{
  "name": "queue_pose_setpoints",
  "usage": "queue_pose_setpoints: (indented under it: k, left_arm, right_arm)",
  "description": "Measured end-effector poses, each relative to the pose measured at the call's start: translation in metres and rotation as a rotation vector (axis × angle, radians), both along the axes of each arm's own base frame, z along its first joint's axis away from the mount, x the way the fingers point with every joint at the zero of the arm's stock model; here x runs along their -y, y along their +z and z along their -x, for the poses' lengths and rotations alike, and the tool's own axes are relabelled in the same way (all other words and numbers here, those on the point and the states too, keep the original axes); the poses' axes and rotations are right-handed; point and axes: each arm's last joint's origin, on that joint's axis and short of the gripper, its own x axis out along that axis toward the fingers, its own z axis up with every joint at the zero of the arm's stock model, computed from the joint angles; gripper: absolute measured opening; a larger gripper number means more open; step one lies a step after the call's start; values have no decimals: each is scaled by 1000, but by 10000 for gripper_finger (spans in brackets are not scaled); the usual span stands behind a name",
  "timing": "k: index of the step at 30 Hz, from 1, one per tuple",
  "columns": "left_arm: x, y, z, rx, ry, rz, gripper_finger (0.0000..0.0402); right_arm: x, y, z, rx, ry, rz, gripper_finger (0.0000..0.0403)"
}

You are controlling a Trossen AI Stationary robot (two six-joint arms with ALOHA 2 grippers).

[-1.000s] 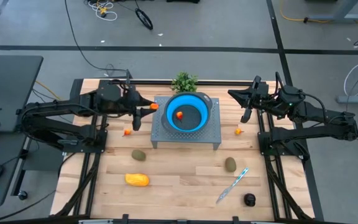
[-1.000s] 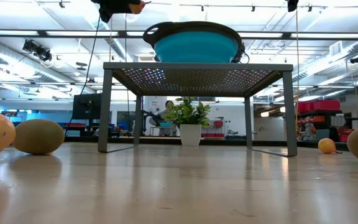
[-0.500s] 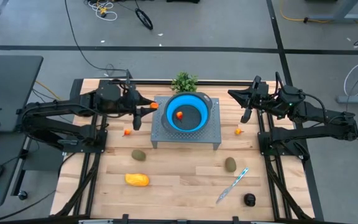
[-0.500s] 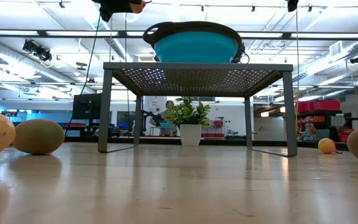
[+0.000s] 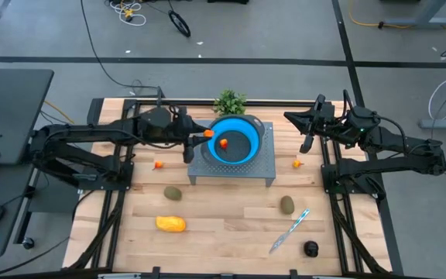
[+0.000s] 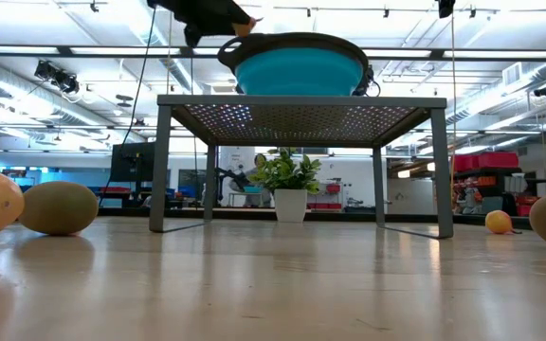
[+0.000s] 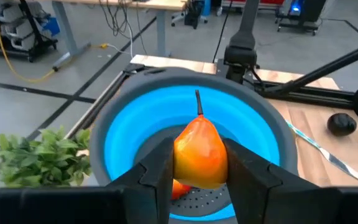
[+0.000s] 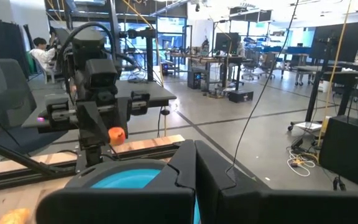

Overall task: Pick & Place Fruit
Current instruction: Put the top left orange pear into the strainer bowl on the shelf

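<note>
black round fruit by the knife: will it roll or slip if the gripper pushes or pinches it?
Likely rolls: the near-black round fruit looks almost spherical and sits loose on the smooth wooden table, close beside the knife. A sideways nudge could send it off the nearby table edge. Probably light and rigid; a round body may squirt from two flat fingers unless pinched across its middle.

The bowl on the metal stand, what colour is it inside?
Bright blue inside, with a dark grey rim; the bowl shows best in the left wrist view.

Four small orange fruits (image 5: 158,164) — two olive ovals (image 5: 173,193), one black round (image 5: 310,249), one yellow oblong (image 5: 171,224), one knife (image 5: 289,230).
</note>
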Motion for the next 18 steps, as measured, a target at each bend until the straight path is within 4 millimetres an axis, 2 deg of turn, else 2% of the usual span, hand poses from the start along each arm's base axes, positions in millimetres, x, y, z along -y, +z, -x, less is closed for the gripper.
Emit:
queue_pose_setpoints:
  k: [5, 18]
  left_arm:
    - [-1, -5, -9, 10, 4, 18, 130]
    - [-5, 1, -25, 162, 8, 0, 130]
  right_arm:
    - [0, 0, 0, -3, 0, -1, 0]
    - [0, 0, 0, -6, 1, -1, 0]
